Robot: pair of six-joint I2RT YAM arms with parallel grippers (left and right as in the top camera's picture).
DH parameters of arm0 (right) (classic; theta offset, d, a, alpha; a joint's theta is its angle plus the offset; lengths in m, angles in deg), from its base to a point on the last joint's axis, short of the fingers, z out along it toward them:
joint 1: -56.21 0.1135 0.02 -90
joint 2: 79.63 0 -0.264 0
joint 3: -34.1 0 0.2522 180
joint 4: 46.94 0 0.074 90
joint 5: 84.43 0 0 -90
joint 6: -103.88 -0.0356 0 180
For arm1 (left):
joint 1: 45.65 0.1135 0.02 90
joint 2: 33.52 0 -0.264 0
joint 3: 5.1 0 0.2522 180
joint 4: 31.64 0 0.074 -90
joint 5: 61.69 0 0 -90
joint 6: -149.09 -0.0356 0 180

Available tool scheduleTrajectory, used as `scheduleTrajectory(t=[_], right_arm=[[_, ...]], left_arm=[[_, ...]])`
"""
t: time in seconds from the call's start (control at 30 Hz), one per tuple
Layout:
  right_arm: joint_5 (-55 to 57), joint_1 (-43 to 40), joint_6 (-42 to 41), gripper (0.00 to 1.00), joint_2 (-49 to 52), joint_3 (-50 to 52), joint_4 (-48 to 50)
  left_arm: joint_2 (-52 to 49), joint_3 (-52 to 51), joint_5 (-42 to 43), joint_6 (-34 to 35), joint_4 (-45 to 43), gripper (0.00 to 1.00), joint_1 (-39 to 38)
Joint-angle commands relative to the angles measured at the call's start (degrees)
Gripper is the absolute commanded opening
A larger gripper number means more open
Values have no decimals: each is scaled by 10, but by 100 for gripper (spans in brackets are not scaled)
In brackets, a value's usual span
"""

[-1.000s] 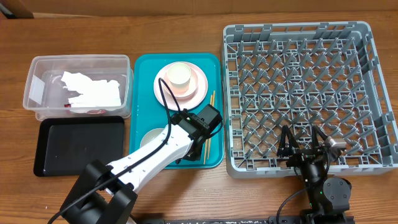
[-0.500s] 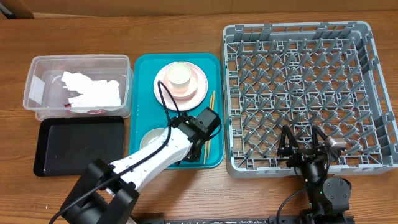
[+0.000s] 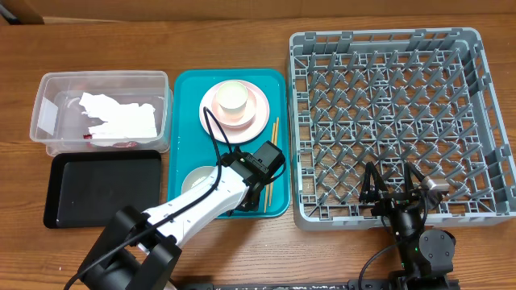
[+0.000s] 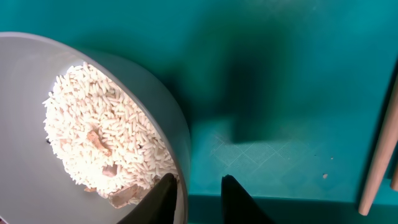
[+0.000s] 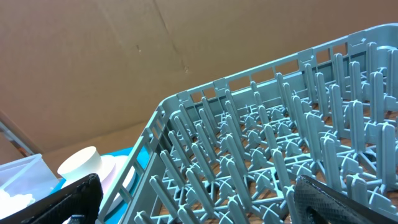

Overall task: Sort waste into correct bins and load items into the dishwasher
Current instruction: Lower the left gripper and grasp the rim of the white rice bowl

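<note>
A pale bowl (image 4: 37,124) holding whitish rice (image 4: 106,130) sits at the front of the teal serving tray (image 4: 280,74). My left gripper (image 4: 198,177) is open and straddles the bowl's right rim: one finger inside against the wall, the other outside with a gap. From above, the bowl (image 3: 197,179) is half hidden by the left arm (image 3: 262,157). Wooden chopsticks (image 3: 273,129) lie along the tray's right side. A cream cup (image 3: 231,97) stands on the pink plate (image 3: 256,113). My right gripper (image 5: 196,180) is open over the front edge of the grey dish rack (image 3: 383,36).
A clear tub (image 3: 48,84) at the left holds white tissue (image 3: 121,117) and a red wrapper (image 3: 89,137). In front of it lies the black tray (image 3: 101,185). One chopstick (image 4: 379,143) runs just right of my left fingers.
My left jaws have narrowed around the bowl's rim, and the left wrist has shifted slightly toward the tray's front. The right arm has not moved.
</note>
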Motion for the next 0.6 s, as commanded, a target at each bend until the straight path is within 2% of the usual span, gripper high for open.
scheduleTrajectory(t=[0.0, 0.13, 0.33, 0.57], right_arm=[[-3, -5, 2, 100, -4, 6, 3], [-3, -5, 2, 100, -4, 6, 3], [-3, -5, 2, 100, -4, 6, 3], [-3, -5, 2, 100, -4, 6, 3]], left_arm=[[2, -5, -12, 7, 0, 25, 4], [2, -5, -12, 7, -3, 25, 4], [2, -5, -12, 7, -5, 18, 4], [2, -5, -12, 7, -14, 16, 4]])
